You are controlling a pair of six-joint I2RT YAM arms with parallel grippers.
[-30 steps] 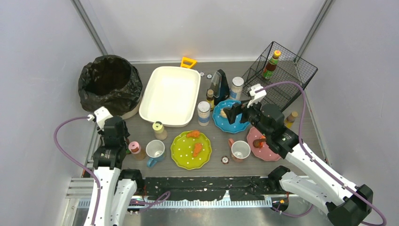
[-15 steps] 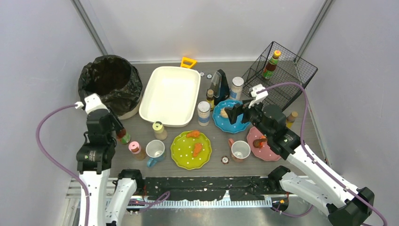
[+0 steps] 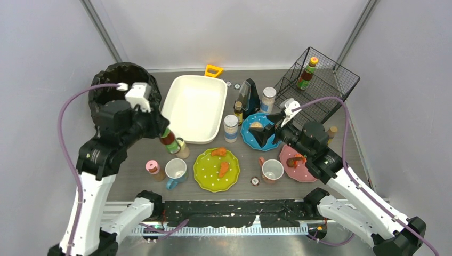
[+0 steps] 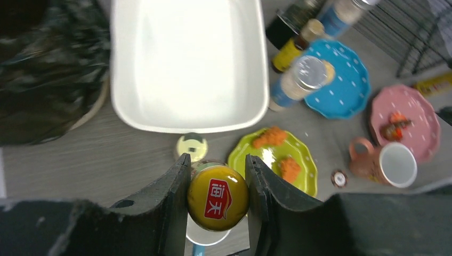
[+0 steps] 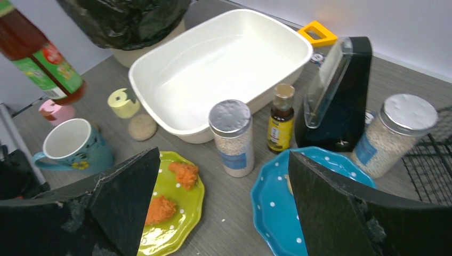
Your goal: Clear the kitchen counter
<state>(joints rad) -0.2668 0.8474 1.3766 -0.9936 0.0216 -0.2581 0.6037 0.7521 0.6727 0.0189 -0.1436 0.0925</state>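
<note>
Left hand (image 4: 217, 166) is clenched on a sauce bottle (image 3: 169, 140), both fingers pressed against its yellow cap, and the bottle is up in the air, clear of the surface (image 4: 64, 160). It hangs tilted, red with a green label, just off the near left corner of the white tub (image 3: 194, 109). Directly underneath it sits a small yellow-topped jar (image 4: 192, 146), and a blue mug (image 3: 175, 172) stands a little nearer the arms.

Over on the other side, the right hand (image 3: 259, 135) is spread wide and grasping nothing. It hovers above the blue plate (image 5: 272, 213), which has a pale bit of food on it.

The surface is crowded. The dark wood-grain top runs across the whole workspace, carrying the tub at the back middle and a black bin bag (image 4: 42, 64) at the back left. A wire basket (image 3: 325, 90) sits at the back right with one bottle (image 3: 307, 72) inside. In the middle is a green plate (image 3: 205, 176) with two orange pieces of food. A silver-lidded jar (image 3: 231, 128) stands between the tub and the blue plate. Behind it are a small brown bottle (image 3: 238, 112), a dark box (image 3: 249, 98) and a second silver-lidded jar (image 3: 268, 98).

Nearer the arms, a pink mug (image 3: 272, 170) sits just beside a pink plate (image 3: 301, 173) with food on it. A small pink-capped bottle (image 3: 153, 169) stands left of the blue mug.
</note>
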